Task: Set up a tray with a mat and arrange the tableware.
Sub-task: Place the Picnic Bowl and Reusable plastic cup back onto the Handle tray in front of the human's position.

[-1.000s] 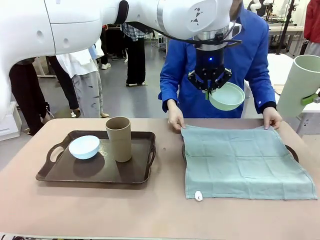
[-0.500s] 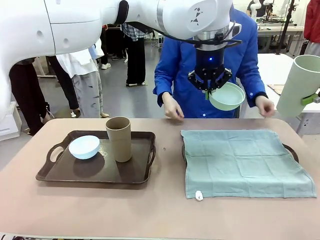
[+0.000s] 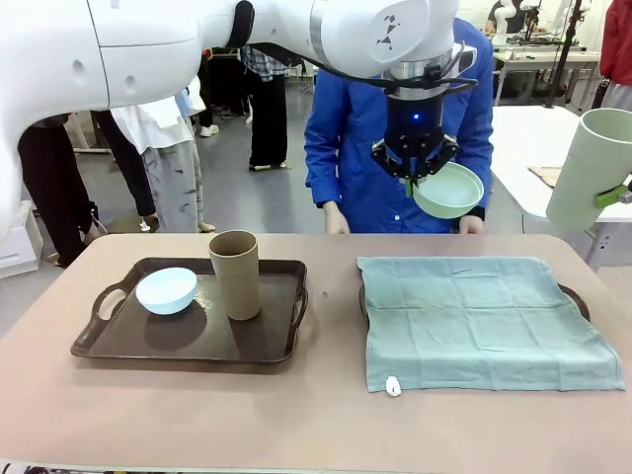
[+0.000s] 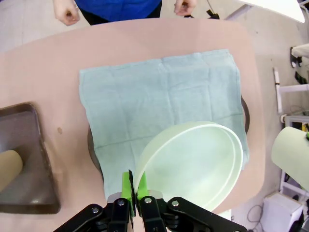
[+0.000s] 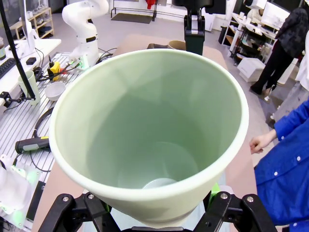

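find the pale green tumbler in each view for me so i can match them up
front view: pale green tumbler at the right edge, tilted, mid-height.
left wrist view: pale green tumbler at the right edge, below mid-height.
right wrist view: pale green tumbler in the middle, mouth facing the camera.
shared landmark: the person's blue top.

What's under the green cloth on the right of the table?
A dark tray: its ends peek out past the cloth on both sides. The rest is covered, so anything else beneath is hidden.
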Tool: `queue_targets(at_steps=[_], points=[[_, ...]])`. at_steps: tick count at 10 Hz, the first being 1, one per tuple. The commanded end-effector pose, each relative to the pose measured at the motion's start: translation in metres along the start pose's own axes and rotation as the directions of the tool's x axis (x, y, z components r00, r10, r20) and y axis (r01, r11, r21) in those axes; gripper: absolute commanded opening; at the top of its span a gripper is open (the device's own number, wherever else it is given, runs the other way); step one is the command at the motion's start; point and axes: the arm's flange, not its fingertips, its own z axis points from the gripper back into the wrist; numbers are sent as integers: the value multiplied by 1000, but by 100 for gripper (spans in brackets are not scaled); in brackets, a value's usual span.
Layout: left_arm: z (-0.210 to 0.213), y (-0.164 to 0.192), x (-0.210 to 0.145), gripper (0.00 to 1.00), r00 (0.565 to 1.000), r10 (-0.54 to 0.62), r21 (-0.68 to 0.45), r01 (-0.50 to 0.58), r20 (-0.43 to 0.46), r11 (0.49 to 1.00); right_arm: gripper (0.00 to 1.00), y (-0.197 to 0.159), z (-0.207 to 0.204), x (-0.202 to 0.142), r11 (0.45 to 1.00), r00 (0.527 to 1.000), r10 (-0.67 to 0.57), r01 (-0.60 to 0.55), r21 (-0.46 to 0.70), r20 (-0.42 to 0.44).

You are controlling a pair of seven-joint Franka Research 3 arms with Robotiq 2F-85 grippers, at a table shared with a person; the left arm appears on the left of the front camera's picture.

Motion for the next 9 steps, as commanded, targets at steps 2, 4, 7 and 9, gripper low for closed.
queue_targets(at_steps=[2,4,7,9], points=[[-36,18,-1,4,994,39,-106,-49,-98,993,84,-7,-15,-40,998,995,-2,-4,65,96],[-72,31,-9,4,988,65,-166,-88,-138,982,84,-13,-40,-70,993,986,-4,-17,120,169],[-118,39,-18,4,983,70,-126,-92,-171,988,84,-15,-71,-105,983,988,-44,17,181,147],[-146,38,-22,4,976,59,-83,-78,-208,993,84,-18,-94,-131,977,989,-90,64,205,116]])
